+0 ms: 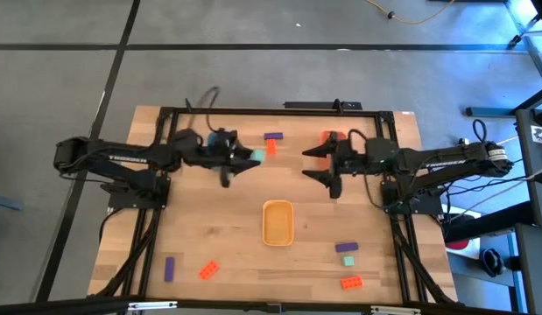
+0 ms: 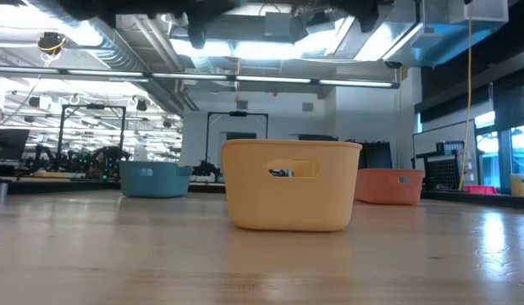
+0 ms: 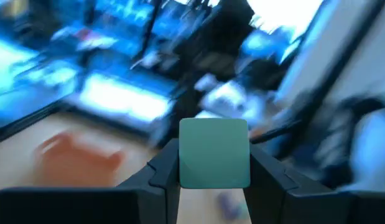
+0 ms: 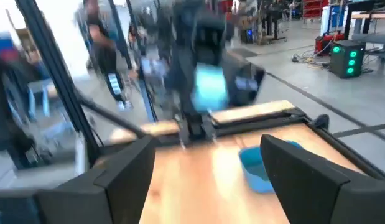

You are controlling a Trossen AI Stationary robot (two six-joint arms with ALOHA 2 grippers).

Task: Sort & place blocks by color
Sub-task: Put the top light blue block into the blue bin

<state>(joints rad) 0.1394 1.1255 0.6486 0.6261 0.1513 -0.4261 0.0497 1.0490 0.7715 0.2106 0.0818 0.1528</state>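
My left gripper is over the far middle of the table, shut on a mint-green block, which fills the gap between its fingers in the left wrist view. My right gripper faces it from the right, open and touching nothing. Loose blocks lie flat on the table: purple and orange-red just beyond the left gripper, purple and orange-red near left, and purple, mint-green and orange-red near right. My left gripper pinches the mint-green block by two opposite side faces between its two fingers. The fingers come at it roughly level from the table's left. The block is lifted clear of the table, with one flat face turned toward the wrist camera.
A yellow tray stands at the table's middle. A blue tray sits partly under the left arm. An orange tray is partly hidden by the right gripper. A black frame runs along the table's edges.
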